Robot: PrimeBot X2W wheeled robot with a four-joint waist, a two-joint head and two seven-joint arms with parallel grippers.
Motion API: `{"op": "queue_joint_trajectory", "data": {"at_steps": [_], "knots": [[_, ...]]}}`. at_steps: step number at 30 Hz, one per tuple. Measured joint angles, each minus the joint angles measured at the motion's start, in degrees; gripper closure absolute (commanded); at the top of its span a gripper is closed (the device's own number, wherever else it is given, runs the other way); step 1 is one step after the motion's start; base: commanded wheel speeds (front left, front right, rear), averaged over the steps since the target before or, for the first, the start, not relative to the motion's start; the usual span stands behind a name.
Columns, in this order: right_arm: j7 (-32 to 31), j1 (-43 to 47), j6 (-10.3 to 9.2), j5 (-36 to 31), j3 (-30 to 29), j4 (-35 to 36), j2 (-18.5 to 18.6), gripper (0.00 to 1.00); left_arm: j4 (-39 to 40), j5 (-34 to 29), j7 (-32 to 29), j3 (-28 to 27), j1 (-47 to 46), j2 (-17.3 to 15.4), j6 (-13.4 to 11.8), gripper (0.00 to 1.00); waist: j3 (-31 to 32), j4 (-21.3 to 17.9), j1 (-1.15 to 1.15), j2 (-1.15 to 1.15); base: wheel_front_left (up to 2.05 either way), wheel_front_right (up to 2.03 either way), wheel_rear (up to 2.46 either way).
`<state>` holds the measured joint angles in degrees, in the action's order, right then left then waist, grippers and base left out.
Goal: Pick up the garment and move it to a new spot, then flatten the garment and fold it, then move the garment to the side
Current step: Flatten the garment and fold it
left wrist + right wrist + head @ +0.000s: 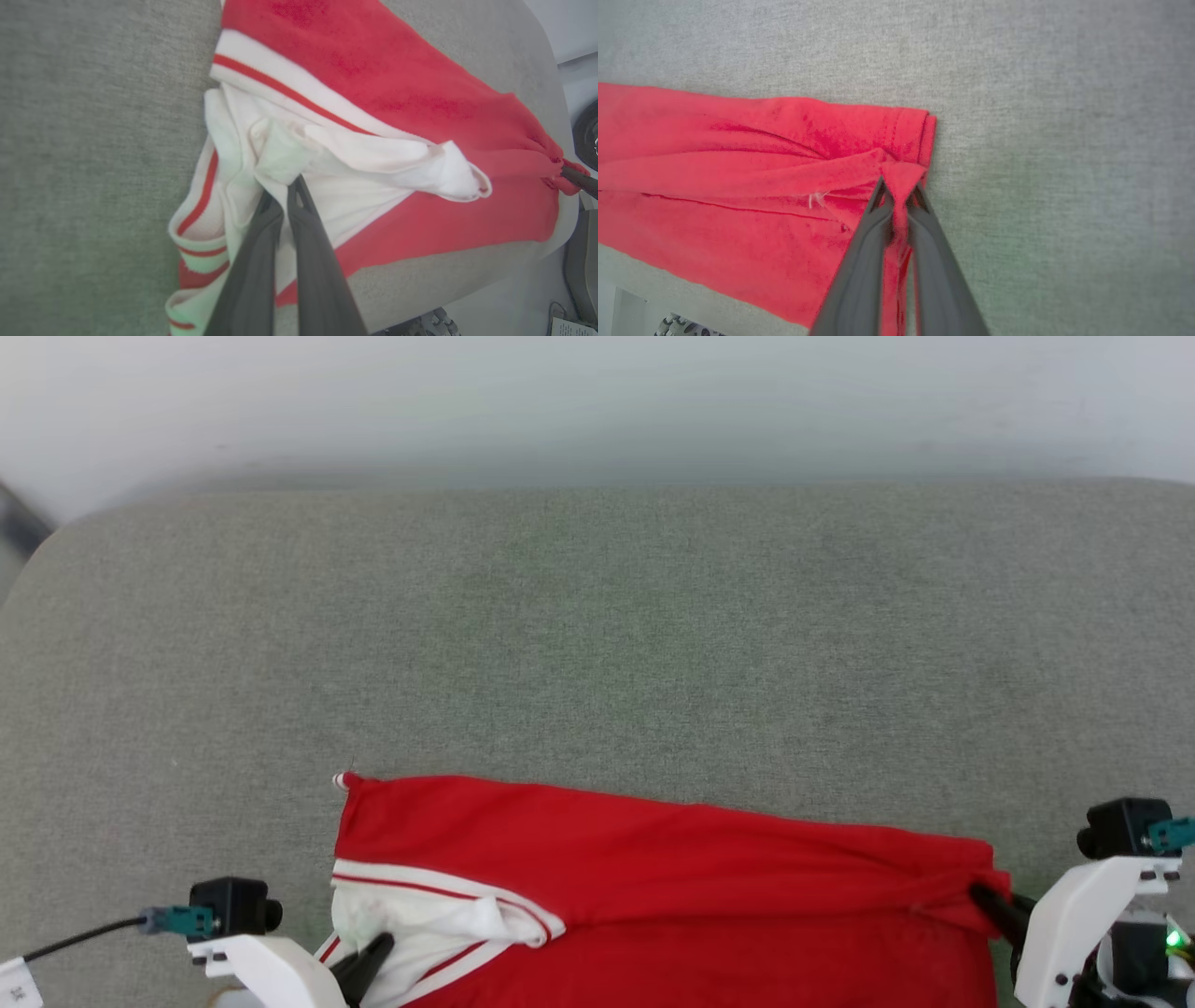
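Observation:
The garment [672, 868], red with white sleeve and red-and-white striped trim, lies stretched across the near edge of the grey cushion; its letters and number are hidden. My left gripper [378, 947] is shut on the white sleeve cloth at the garment's left end; in the left wrist view its fingertips [285, 191] pinch a fold of white fabric [280, 158]. My right gripper [980, 896] is shut on a bunched red corner at the garment's right end; in the right wrist view the gripper [899, 191] has red cloth [738, 186] squeezed between its fingers.
The grey fabric cushion [597, 644] stretches wide and bare beyond the garment, up to a pale wall [597, 401]. Its near edge [444, 275] drops off just below the garment, with floor and a wheeled base [420, 324] beneath.

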<state>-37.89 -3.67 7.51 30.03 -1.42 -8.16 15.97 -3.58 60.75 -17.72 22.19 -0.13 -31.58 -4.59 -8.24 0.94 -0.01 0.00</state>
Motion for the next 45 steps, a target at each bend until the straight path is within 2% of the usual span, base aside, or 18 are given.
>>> {"op": "queue_joint_trajectory", "data": {"at_steps": [1, 5, 9, 14, 21, 29, 39, 45], "knots": [[0.76, 0.68, 0.00, -0.03, -0.07, -0.41, -0.31, 0.00, -0.52, -0.01, -0.01, 0.41, 0.35, 0.43, -0.18, 0.00, 0.20, -0.07, 0.00, 0.00, 0.00, 0.00, 0.00], [2.93, 2.69, -0.01, 0.03, 0.37, -1.29, -1.27, 0.00, -2.32, -0.65, 1.51, 1.20, 1.28, 1.60, -0.37, 0.00, 1.14, -0.57, 0.00, 0.00, 0.00, 0.00, 0.00], [5.58, 4.28, -0.01, 0.13, 0.66, 0.71, -1.04, 0.00, -2.93, -2.81, 5.63, 1.03, 1.40, 2.32, -0.52, 0.00, 2.56, -1.14, 0.00, 0.00, 0.00, 0.00, 0.00], [6.37, 5.89, 0.00, -0.35, -0.48, 6.10, -0.27, 0.00, -0.21, -7.27, 10.89, 0.48, 1.49, 2.42, -2.91, 0.00, 4.71, -1.90, 0.00, 0.00, 0.00, 0.00, 0.00], [-1.14, 6.36, -0.01, -0.84, -6.26, 11.15, -0.04, 0.00, 5.04, -13.00, 18.96, -0.85, 0.51, 3.04, -5.66, 0.00, 6.37, -2.34, 0.00, 0.00, 0.00, 0.00, 0.00], [-10.95, 5.65, -0.01, -1.15, -10.76, 11.93, -1.07, 0.00, 7.72, -21.62, 30.14, -1.89, -3.13, 4.50, -7.77, 0.00, 4.17, -0.27, 0.01, 0.00, 0.00, 0.00, 0.00], [-14.17, 4.20, -0.01, -0.70, -10.62, 7.11, -5.11, 0.00, 10.32, -26.80, 32.37, -1.99, -5.50, 6.65, -7.76, 0.00, -0.47, 4.25, 0.01, 0.00, 0.00, 0.00, 0.00], [-13.66, 2.95, 0.00, 0.97, -9.15, 2.24, -4.80, 0.00, 10.98, -27.82, 32.52, -1.80, -5.90, 6.67, -7.54, 0.00, -2.57, 5.63, 0.02, 0.00, 0.00, 0.00, 0.00]]}}
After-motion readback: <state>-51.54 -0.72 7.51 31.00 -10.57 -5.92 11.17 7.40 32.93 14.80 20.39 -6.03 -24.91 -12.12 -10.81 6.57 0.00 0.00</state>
